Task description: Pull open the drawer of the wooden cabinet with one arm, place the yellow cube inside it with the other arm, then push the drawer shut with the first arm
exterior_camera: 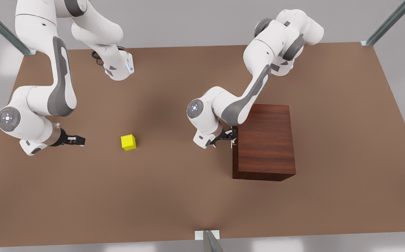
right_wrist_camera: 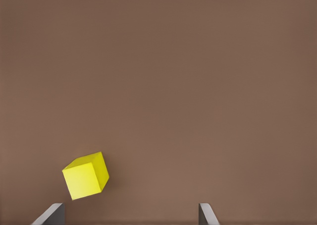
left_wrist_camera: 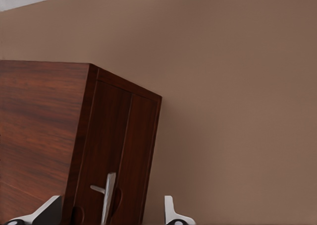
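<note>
Opening the drawer (left_wrist_camera: 116, 155) is the step in hand: the left gripper (left_wrist_camera: 109, 212), jaws spread, straddles its handle (left_wrist_camera: 108, 193) at the cabinet (exterior_camera: 265, 141) front. Closing, then pulling, comes next. The right gripper (exterior_camera: 77, 140), spread, waits near the cube (exterior_camera: 128, 142), which sits well apart from the cabinet.

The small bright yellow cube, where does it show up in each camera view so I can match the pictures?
Front view: the small bright yellow cube sits on the matte brown tabletop, between the right gripper and the dark reddish-brown wooden cabinet.
Left wrist view: not in it; the left gripper straddles the cabinet's silver bar handle.
Right wrist view: cube just ahead of the open gripper.
Shared landmark: the tabletop.
</note>
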`<action>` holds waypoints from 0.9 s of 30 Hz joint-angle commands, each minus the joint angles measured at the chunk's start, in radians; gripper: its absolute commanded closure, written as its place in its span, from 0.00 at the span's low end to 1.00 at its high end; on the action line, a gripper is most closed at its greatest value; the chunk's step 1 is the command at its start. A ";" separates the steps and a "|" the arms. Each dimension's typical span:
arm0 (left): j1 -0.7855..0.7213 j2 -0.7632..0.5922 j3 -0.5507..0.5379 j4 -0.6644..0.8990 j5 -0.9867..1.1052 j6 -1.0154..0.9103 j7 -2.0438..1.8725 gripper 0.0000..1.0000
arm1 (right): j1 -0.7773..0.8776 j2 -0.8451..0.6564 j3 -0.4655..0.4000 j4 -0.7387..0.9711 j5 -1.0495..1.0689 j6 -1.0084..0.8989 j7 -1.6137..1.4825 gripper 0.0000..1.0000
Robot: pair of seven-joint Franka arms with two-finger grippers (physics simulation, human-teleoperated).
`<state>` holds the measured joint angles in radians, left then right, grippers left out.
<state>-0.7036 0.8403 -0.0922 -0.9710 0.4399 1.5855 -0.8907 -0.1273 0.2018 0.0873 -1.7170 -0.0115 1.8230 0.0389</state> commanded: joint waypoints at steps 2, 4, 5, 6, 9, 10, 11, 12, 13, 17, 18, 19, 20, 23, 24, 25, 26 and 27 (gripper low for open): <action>-0.037 0.034 0.002 -0.005 0.083 -0.019 -0.211 0.00 | 0.002 -0.001 0.000 0.000 0.001 0.001 0.001 0.00; -0.045 0.037 0.003 -0.005 0.086 -0.021 -0.197 0.00 | 0.002 -0.001 0.000 0.000 -0.001 0.001 0.001 0.00; -0.045 0.039 0.003 -0.005 0.086 -0.019 -0.194 0.00 | 0.002 -0.001 0.000 0.000 0.001 0.001 0.001 0.00; -0.045 0.045 0.005 -0.005 0.103 -0.019 -0.192 0.00 | 0.002 0.001 0.000 0.000 0.001 0.001 0.001 0.00; -0.045 0.057 0.005 -0.011 0.128 -0.019 -0.169 0.00 | 0.002 0.001 0.000 0.000 -0.001 0.001 0.001 0.00; -0.053 0.063 0.005 -0.014 0.129 -0.021 -0.171 0.00 | 0.002 0.001 0.002 0.000 -0.001 0.001 0.001 0.00; -0.057 0.063 0.005 -0.023 0.131 -0.021 -0.171 0.00 | 0.002 0.001 0.000 0.000 -0.001 0.001 0.001 0.00; -0.062 0.062 0.005 -0.025 0.131 -0.021 -0.172 0.00 | 0.002 0.001 0.000 0.000 -0.001 0.002 0.001 0.00; -0.065 0.062 0.005 -0.025 0.131 -0.028 -0.174 0.00 | 0.002 0.001 0.002 0.000 0.001 0.001 0.001 0.00; -0.074 0.060 0.006 -0.058 0.131 -0.107 -0.169 0.00 | 0.002 0.001 0.000 0.000 -0.001 0.002 0.001 0.00; -0.076 0.060 0.006 -0.071 0.132 -0.107 -0.175 0.00 | 0.002 0.001 0.002 0.000 0.001 0.002 0.001 0.00; -0.079 0.059 0.006 -0.077 0.132 -0.107 -0.177 0.00 | 0.002 0.001 0.000 0.000 -0.001 0.002 0.001 0.00; -0.082 0.056 0.008 -0.089 0.132 -0.107 -0.183 0.00 | 0.002 0.001 0.002 0.000 -0.001 0.002 0.001 0.00; -0.082 0.049 0.011 -0.112 0.151 -0.108 -0.189 0.00 | 0.002 0.001 0.002 0.000 -0.001 0.002 0.001 0.00; -0.082 0.051 0.011 -0.112 0.160 -0.107 -0.189 0.00 | 0.002 0.002 0.002 0.000 -0.001 0.001 0.001 0.00; -0.082 0.051 0.011 -0.124 0.167 -0.108 -0.189 0.00 | 0.003 0.001 0.002 0.000 -0.001 0.002 0.001 0.00; -0.080 0.052 0.011 -0.126 0.174 -0.105 -0.189 0.00 | 0.002 0.001 0.000 0.000 -0.001 0.002 0.001 0.00; -0.080 0.054 0.011 -0.124 0.172 -0.102 -0.189 0.00 | 0.002 0.002 0.002 0.000 -0.001 0.002 0.001 0.00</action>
<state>-0.7841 0.8949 -0.0813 -1.0944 0.5993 1.4896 -1.0328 -0.1254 0.2043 0.0886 -1.7170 -0.0130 1.8255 0.0407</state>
